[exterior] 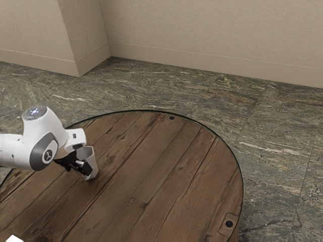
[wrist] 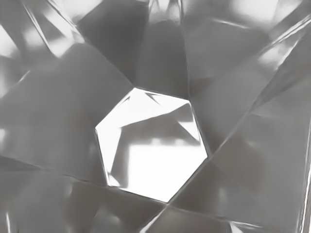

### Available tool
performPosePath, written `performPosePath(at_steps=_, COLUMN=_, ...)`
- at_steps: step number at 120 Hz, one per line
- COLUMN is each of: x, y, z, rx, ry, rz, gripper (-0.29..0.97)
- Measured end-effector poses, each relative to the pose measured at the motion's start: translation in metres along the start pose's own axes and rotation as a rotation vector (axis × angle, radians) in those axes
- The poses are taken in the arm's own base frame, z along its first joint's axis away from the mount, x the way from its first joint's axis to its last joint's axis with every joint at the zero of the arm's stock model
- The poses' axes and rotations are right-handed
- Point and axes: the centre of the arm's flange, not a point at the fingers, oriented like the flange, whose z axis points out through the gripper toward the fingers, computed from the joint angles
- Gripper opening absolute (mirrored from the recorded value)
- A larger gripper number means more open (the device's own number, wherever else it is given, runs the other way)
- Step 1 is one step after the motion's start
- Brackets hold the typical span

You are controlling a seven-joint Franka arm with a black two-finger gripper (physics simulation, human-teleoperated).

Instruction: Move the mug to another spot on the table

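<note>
The black fingers (exterior: 77, 165) clasp the grey faceted metal mug (exterior: 90, 162) at its rim. The mug is tilted, its axis in line with the hand, near the arm-side edge of the round wooden bench (exterior: 166, 181).

Arm (exterior: 31, 146) low, reaching toward exterior view's right; gripper (exterior: 76, 164) tilted, clamped on mug (exterior: 92, 161).

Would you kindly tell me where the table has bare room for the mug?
Bare wood runs from the mug toward the rim of the table on the exterior view's right, and along the planks below the mug. The only crowded spot is at the mug, where the tool hangs.
</note>
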Motion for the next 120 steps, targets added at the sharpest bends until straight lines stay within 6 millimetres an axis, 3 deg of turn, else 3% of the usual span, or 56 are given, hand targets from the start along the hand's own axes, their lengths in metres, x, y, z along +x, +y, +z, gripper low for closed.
performPosePath(at_steps=21, x=0.001, y=0.0, z=0.001, rx=0.004, ry=0.014, rz=0.013, gripper=0.35)
performPosePath(at_steps=41, x=0.003, y=0.001, z=-0.001, rx=0.008, ry=0.034, rz=0.025, gripper=0.19)
performPosePath(at_steps=68, x=0.012, y=0.002, z=-0.012, rx=0.022, ry=0.107, rz=0.057, gripper=0.12)
performPosePath(at_steps=85, x=0.02, y=0.004, z=-0.034, rx=0.031, ry=0.182, rz=0.087, gripper=0.09)
performPosePath(at_steps=95, x=0.013, y=0.018, z=-0.044, rx=0.02, ry=0.206, rz=0.12, gripper=0.11)
performPosePath(at_steps=120, x=-0.015, y=0.078, z=-0.055, rx=-0.027, ry=0.259, rz=0.203, gripper=0.04)
